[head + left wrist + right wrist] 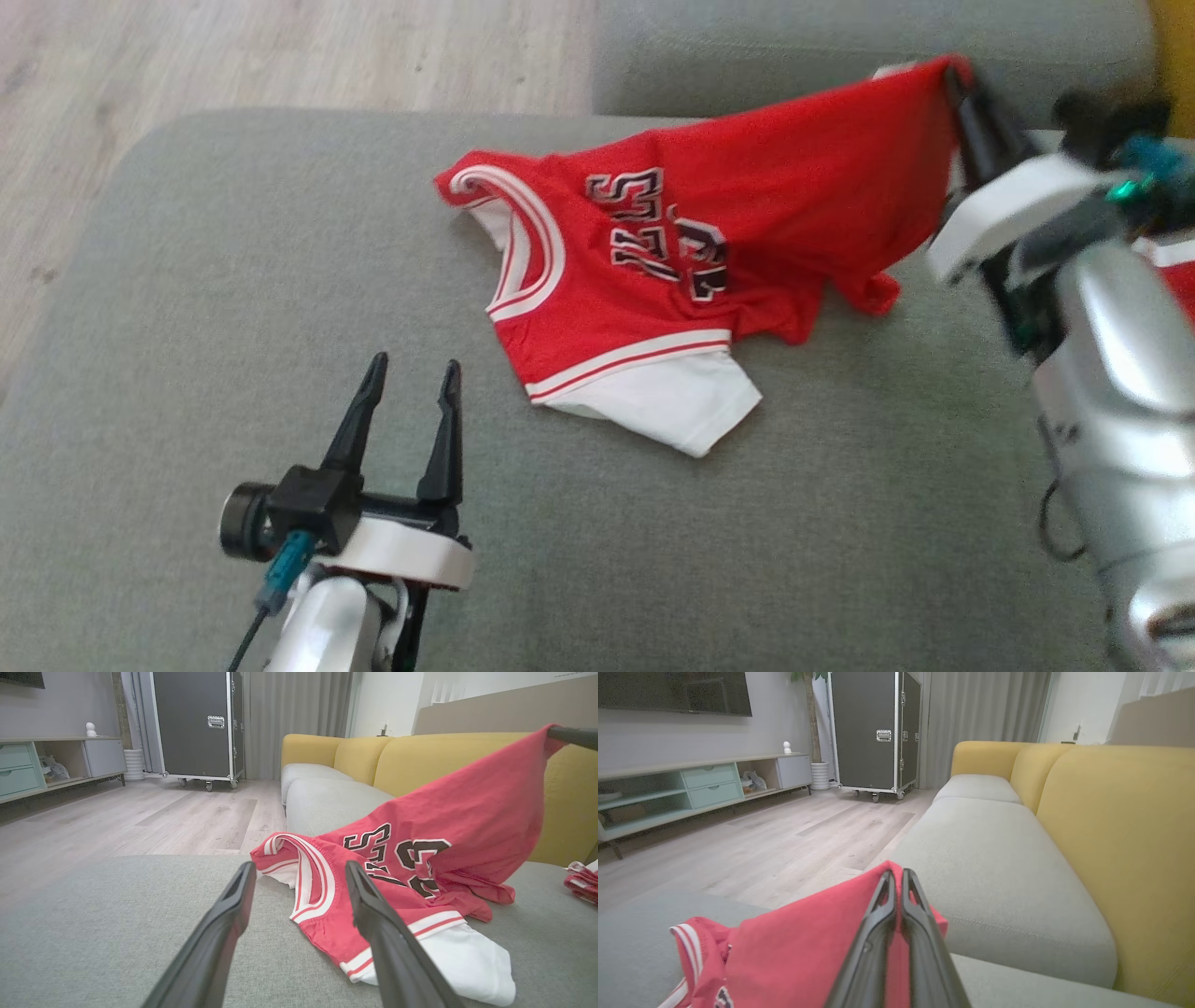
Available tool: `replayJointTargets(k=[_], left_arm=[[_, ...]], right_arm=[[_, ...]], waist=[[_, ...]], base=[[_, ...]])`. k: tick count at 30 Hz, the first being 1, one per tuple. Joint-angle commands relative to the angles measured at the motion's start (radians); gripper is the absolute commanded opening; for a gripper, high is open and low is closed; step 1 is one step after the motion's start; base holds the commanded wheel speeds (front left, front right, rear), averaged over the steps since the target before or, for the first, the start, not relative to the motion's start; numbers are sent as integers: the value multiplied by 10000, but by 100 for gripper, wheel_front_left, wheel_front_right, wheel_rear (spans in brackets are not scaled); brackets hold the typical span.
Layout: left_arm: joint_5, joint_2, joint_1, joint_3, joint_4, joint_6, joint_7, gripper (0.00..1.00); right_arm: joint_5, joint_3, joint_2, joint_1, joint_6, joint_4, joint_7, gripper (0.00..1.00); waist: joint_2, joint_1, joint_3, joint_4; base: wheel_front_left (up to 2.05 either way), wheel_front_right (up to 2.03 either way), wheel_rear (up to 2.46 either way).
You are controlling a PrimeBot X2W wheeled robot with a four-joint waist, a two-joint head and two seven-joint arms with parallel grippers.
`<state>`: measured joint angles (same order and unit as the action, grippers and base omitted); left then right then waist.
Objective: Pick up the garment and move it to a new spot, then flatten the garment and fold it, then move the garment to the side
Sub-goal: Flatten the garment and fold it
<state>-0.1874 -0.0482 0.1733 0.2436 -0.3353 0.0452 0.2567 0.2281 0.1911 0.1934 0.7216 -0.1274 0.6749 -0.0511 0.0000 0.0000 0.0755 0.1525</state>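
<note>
Right gripper point(960, 89), at the upper right of the head view, has its two dark fingers pressed together on one corner of the garment point(775, 224). It pinches what is probably the hem and holds that corner up off the grey sofa seat point(233, 327). Left gripper point(414, 369) hovers at the lower left with its fingers spread wide, holding nothing, just short of the collar end.

In all three views the garment is a small red sleeveless jersey with white trim and black-and-white lettering. A white sleeve-like layer shows at one armhole. It lies partly on the seat, near its middle, with the collar toward the left and the cloth rising in a slope to the pinched corner on the right. A fold bunches beneath the raised part.

It looks thin, light and limp. It will likely sag and crumple wherever it is unsupported, and smooth sports cloth could slide out of a shallow pinch. The best places to take hold appear to be the edges: the hem corners and the banded shoulder straps, where the trim is thicker.

From the left wrist, the raised slope shows side-on, along with a yellow backrest point(420, 760) and a second red-and-white bundle point(581, 879) at the far right of the seat. From the right wrist, the closed fingers show close up with the garment draped around their tips. That detail is blurred in the head view.
</note>
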Motion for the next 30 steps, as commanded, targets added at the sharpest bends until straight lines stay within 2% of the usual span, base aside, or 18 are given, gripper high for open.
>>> replayJointTargets(k=[1, 7, 14, 15, 16, 21, 25, 30], left_arm=[[-128, -22, 527, -142, 373, 21, 51, 100], [-353, -21, 1014, 491, 502, 2, 51, 100], [-765, -21, 1566, 1207, 690, -141, 51, 100], [-842, -21, 1637, 1297, 721, -184, 51, 100], [-908, -21, 1693, 1374, 743, -227, 51, 100], [-1074, -21, 1862, 1569, 767, -394, 51, 100], [-1077, -21, 1906, 1487, 744, -502, 51, 100], [-928, -20, 1842, 1213, 730, -511, 51, 100]], right_arm=[[-175, 235, 188, 728, -33, -227, 140, 0], [-895, 660, 1223, 2488, -33, 790, 386, 0], [-2023, 353, 2374, 4443, -33, 2501, 200, 0], [-2322, 283, 2532, 4704, -33, 2756, 104, 4], [-2632, 229, 2658, 4914, -33, 3008, 19, 99], [-3591, -583, 2757, 5528, -33, 3954, -432, 100], [-3946, -1054, 2406, 5363, -33, 4407, -1020, 100], [-3747, -1386, 1758, 4848, -33, 4687, -1805, 100]], waist=[[0, 0, 294, 291], [0, 0, 1075, 1079], [0, 0, 1859, 2013], [0, 0, 1946, 2128], [0, 0, 2021, 2220], [0, 0, 2189, 2381], [0, 0, 2030, 2137], [0, 0, 1609, 1523]], base=[[0, 0, 0], [0, 0, 0], [0, 0, 0], [0, 0, 0], [0, 0, 0], [0, 0, 0], [0, 0, 0], [0, 0, 0]])
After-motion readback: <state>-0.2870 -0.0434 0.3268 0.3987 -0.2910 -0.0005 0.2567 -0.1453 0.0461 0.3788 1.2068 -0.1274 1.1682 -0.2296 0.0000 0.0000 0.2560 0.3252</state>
